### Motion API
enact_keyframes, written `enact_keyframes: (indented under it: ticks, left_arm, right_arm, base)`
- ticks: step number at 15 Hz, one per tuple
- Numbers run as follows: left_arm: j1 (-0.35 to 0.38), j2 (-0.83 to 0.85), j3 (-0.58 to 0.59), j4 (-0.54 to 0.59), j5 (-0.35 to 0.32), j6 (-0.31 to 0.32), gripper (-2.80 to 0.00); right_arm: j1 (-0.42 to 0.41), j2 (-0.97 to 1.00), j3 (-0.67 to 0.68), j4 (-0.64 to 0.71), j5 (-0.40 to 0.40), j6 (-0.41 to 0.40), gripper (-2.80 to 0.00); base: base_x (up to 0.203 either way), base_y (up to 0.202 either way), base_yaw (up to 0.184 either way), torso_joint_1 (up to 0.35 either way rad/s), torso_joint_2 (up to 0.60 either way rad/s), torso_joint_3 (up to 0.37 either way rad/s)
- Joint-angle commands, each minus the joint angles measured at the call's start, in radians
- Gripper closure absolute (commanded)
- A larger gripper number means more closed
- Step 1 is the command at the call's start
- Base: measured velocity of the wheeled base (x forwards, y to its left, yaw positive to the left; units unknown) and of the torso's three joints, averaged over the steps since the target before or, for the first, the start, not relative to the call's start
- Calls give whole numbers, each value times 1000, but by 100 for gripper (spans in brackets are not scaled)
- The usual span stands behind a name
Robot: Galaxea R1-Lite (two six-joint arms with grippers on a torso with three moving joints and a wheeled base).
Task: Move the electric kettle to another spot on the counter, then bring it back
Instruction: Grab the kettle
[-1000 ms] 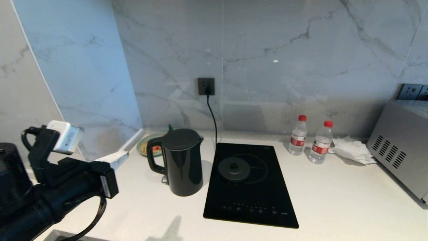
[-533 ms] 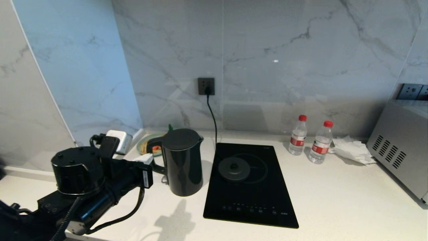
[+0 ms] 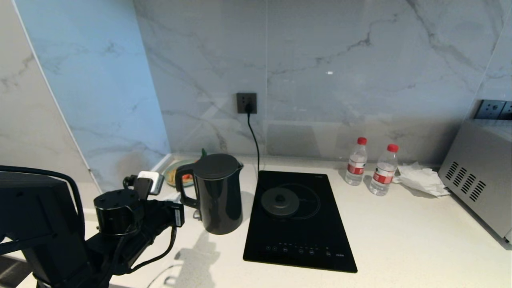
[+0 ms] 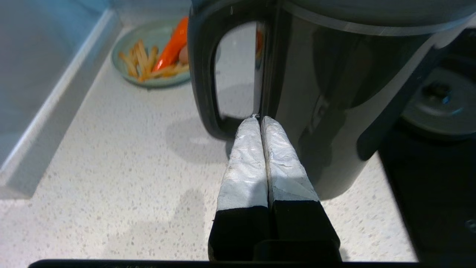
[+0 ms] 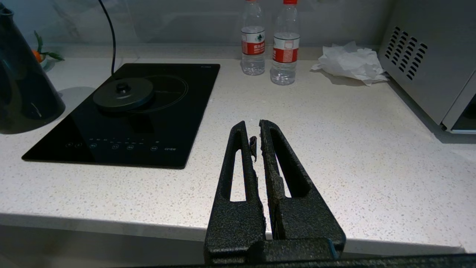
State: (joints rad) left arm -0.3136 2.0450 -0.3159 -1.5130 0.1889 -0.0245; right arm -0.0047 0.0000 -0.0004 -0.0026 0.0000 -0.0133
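The electric kettle (image 3: 220, 192), tall and glossy black, stands on the white counter (image 3: 400, 240) just left of the cooktop, with its loop handle (image 3: 182, 188) pointing left. My left gripper (image 3: 176, 198) is low beside that handle. In the left wrist view its white-taped fingers (image 4: 241, 160) are pressed together, shut on nothing. The left gripper (image 4: 259, 118) has its tips at the lower root of the handle (image 4: 202, 74), close to the kettle (image 4: 327, 93); I cannot tell whether they touch. My right gripper (image 5: 253, 126) hangs shut and empty over the counter's front edge (image 5: 111, 223).
A black cooktop (image 3: 298, 220) carries the round kettle base (image 3: 280, 201), corded to a wall socket (image 3: 246, 103). A plate of food (image 4: 156, 56) sits in the corner behind the kettle. Two water bottles (image 3: 356, 162), crumpled tissue (image 3: 420, 178) and a grey appliance (image 3: 480, 176) stand at the right.
My left arm has swung down and forward from the left edge to the kettle's handle, the gripper staying shut. The kettle and the right arm have not moved.
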Motion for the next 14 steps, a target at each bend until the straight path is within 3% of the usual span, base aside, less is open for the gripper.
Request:
enact_keyframes:
  ticks: [1, 2, 3, 14]
  left_arm:
    - [4, 94, -9, -16, 0, 4, 0]
    - [1, 98, -12, -17, -2, 5, 0]
    - [1, 99, -17, -17, -3, 5, -280]
    - [67, 192, -161, -17, 0, 9, -280]
  right_arm:
    - [0, 0, -1, 0, 0, -1, 0]
    - [0, 0, -1, 0, 0, -1, 0]
    - [0, 0, -1, 0, 0, -1, 0]
    - [0, 0, -1, 0, 0, -1, 0]
  base:
    - [0, 0, 0, 0, 0, 0]
    - [0, 0, 0, 0, 0, 0]
    - [0, 0, 0, 0, 0, 0]
    - [0, 0, 0, 0, 0, 0]
